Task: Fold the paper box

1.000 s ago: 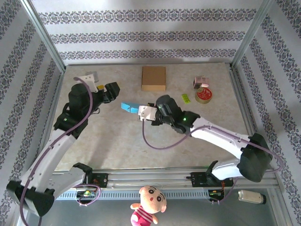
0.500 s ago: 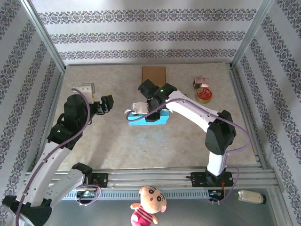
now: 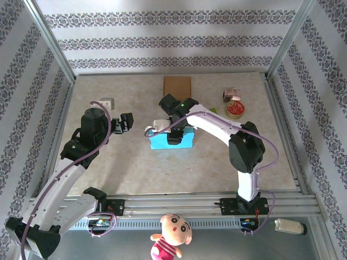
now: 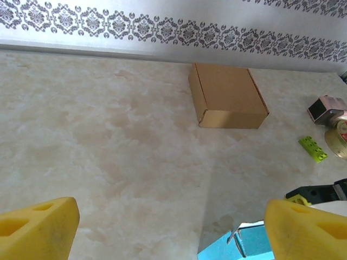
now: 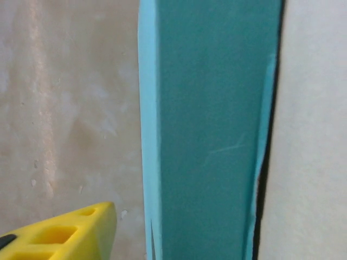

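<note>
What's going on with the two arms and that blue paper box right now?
The right gripper is down on the blue paper box in the middle of the table. Its jaws are open, not closed on the box. The left gripper hovers open and empty just to the left of the box. A closed brown cardboard box sits apart by the back wall.
</note>
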